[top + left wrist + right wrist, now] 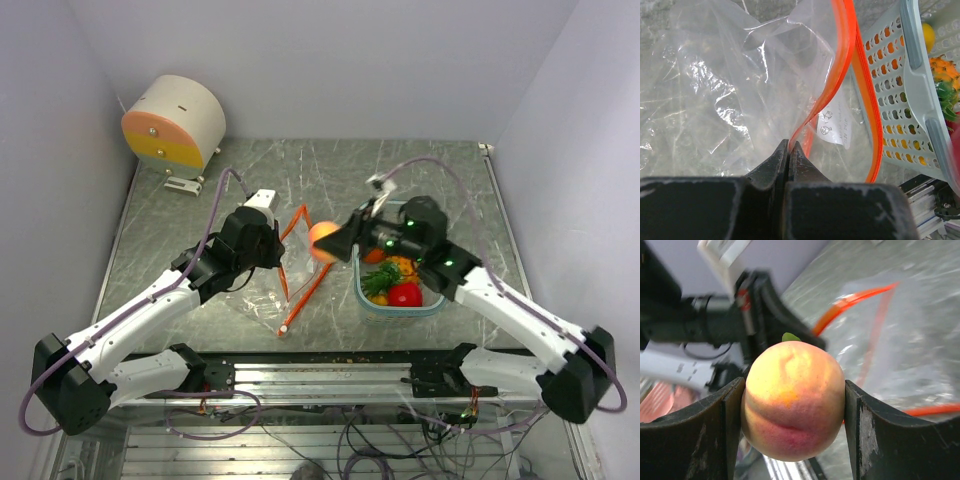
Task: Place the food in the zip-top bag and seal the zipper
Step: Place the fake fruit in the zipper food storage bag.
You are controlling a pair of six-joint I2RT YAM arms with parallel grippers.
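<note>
A clear zip-top bag point(262, 288) with an orange zipper point(303, 270) lies mid-table with its mouth held open toward the right. My left gripper point(268, 243) is shut on the bag's upper zipper edge point(812, 107), lifting it. My right gripper point(335, 243) is shut on a toy peach point(323, 240), holding it just at the bag's mouth; the peach fills the right wrist view point(793, 400). More toy food point(395, 280), orange, leafy green, red and yellow, sits in the teal basket point(372, 310).
The teal slatted basket point(910, 100) stands just right of the bag's mouth. A round cream and orange device point(175, 122) stands at the far left corner. A metal rail point(330, 372) runs along the table's near edge.
</note>
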